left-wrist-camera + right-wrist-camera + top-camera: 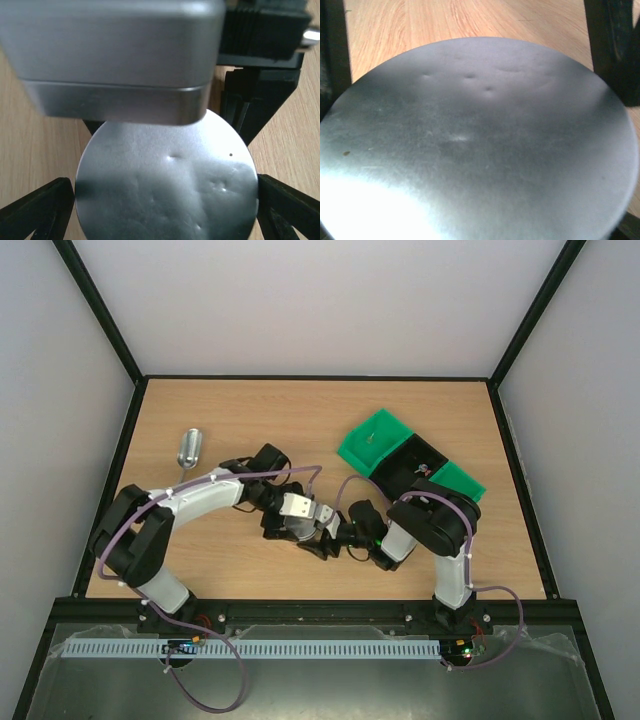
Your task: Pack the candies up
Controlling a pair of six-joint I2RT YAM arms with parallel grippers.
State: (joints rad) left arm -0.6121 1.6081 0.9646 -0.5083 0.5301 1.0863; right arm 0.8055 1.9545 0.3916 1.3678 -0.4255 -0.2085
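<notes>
— The metal scoop [189,445] lies far left. Is the left gripper [166,202] clamped on the round metal tin [480,135]?
— It is. I can't tell whether the right gripper [345,533] bites. The candies [421,470] sit in the black bin [400,462], far right. That smooth metal may slip and drop.

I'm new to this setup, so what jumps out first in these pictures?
The left gripper and right gripper meet at centre at a round silvery disc that fills both wrist views. Beyond the right arm sit two bright green bins flanking a black bin, and a metal scoop lies alone far left.
</notes>
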